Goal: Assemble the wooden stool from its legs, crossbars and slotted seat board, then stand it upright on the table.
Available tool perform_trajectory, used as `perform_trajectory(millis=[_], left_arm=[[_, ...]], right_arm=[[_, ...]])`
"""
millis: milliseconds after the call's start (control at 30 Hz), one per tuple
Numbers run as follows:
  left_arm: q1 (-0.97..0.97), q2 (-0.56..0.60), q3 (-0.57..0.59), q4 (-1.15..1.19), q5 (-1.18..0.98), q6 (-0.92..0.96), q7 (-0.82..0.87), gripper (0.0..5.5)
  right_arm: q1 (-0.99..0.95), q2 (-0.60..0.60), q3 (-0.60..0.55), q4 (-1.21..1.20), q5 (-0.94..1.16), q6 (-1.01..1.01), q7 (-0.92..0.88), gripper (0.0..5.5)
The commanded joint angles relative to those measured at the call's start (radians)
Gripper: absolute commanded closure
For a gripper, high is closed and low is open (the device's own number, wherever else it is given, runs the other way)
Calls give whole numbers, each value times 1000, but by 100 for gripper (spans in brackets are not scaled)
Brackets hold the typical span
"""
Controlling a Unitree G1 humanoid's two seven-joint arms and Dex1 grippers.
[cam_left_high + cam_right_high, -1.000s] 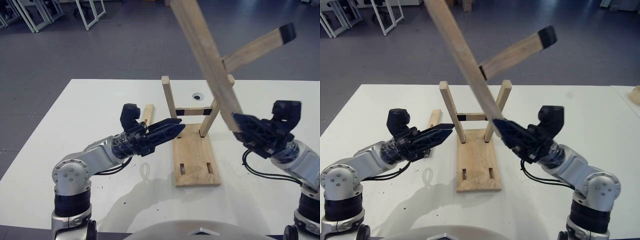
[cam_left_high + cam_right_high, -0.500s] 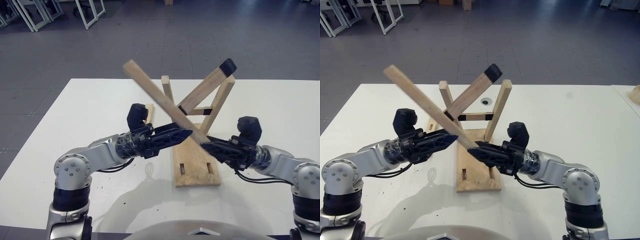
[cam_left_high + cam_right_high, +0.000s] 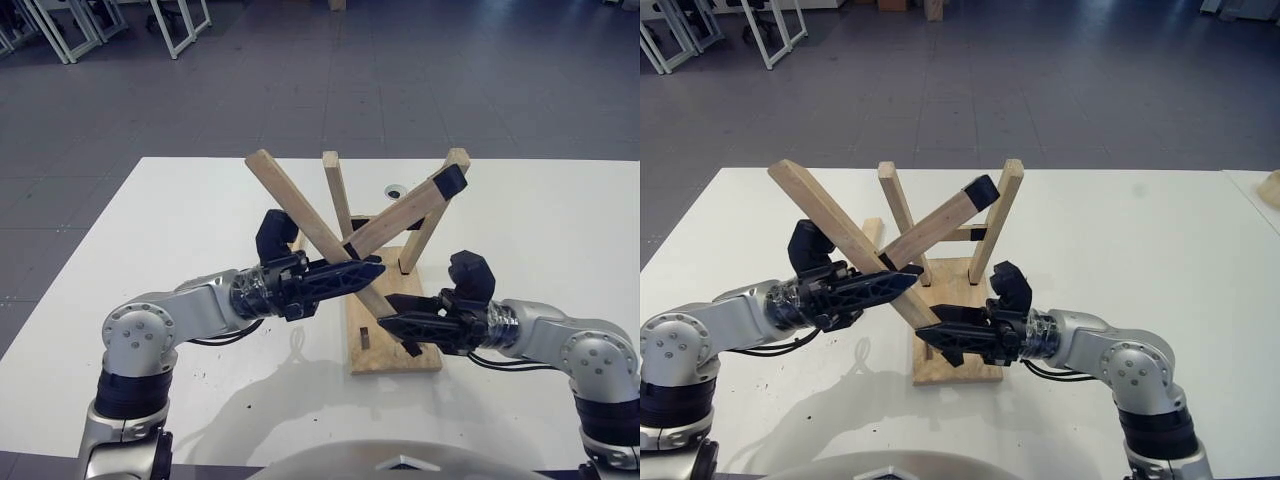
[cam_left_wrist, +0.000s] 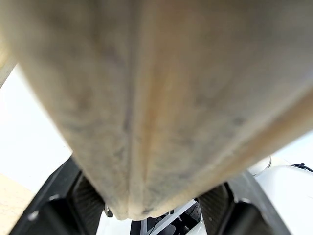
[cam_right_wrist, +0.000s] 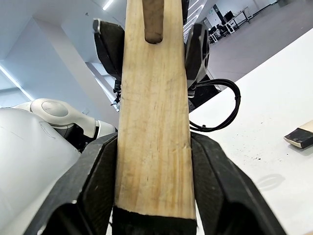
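White table [image 3: 150,230] carries everything. A pale wooden seat board [image 3: 962,285] lies flat near its middle, its long side running away from the robot, with small slots cut near its near end. At the far end of the board stands a frame [image 3: 1005,215] of two upright legs joined by a short crossbar, leaning away from each other.

In front of it a long leg [image 3: 300,205] slants from high on the robot's left down to an end held in the air above the near part of the board. A black-tipped crossbar is joined to it, rising to the right.

The right gripper [image 3: 392,325] is clamped on the lower end of the long leg, well above the board. The left gripper [image 3: 365,270] is closed around the same leg higher up, near the joint.

A loose stick [image 3: 297,225] lies on the table behind the left gripper, and a small round hole [image 3: 395,190] sits in the tabletop beyond the frame.
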Motion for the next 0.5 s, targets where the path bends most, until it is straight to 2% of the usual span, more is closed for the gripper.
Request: perform_trajectory(millis=[33,67,167,333,433,500], left_arm=[[-23,-6,2,25,-111,-26,13,321],[-25,-16,5,29,-119,-40,25,321],[-20,-30,10,23,-93,-63,43,323],[-7,-83,36,31,157,-187,57,342],[-1,-68,47,18,302,-233,40,345],[12,-57,25,-17,406,-257,-2,345]], right_arm=[[-32,-31,-21,30,-50,-2,-47,346],[-38,-30,-21,37,-46,9,-64,346],[-41,-33,-27,39,-22,27,-88,280],[-2,-132,-107,50,-8,42,-34,185],[40,-210,-169,143,-134,-8,-35,130],[63,-197,-166,206,-246,-51,-112,91]])
